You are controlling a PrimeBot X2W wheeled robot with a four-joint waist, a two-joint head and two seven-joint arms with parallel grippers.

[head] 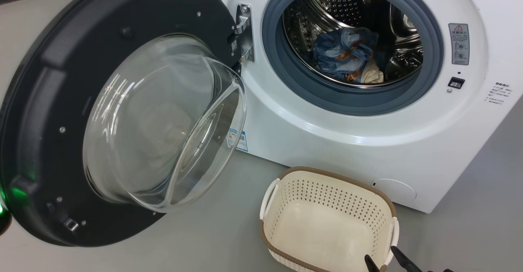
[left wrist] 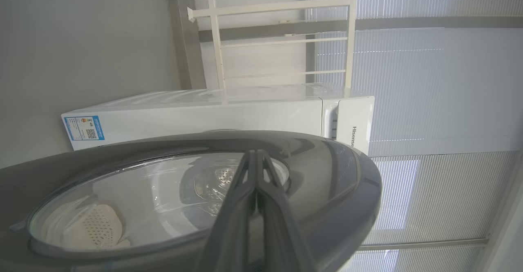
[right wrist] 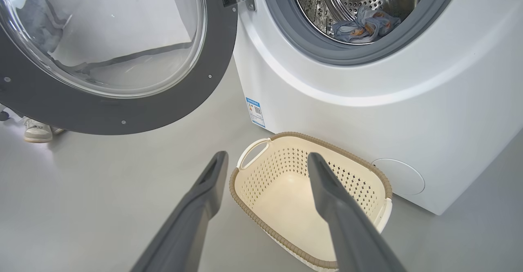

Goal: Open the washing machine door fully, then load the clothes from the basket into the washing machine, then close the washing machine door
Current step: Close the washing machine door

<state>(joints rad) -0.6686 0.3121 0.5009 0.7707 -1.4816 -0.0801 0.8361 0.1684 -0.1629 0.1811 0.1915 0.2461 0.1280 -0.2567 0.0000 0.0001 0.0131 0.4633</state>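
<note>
Right, the washing machine door [head: 53,112] stands wide open at the left, inner face toward the head camera. Left pincer [left wrist: 256,153] is clenched on nothing, fingers lying against the door's glossy outer rim; actual contact, can't tell. Centre, the washing machine [head: 327,137] has the clothes [head: 347,57] piled in its drum [head: 327,6], blue with orange and cream bits. The basket [head: 327,198] sits on the floor [head: 229,223] just in front of the machine, empty. Right pincer [right wrist: 267,157] hangs released above it, holding nothing. So loading looks done, closing is the step in hand. Next move: push the door's outer face round until it latches, checking no fabric overhangs the gasket [head: 273,59]
</note>
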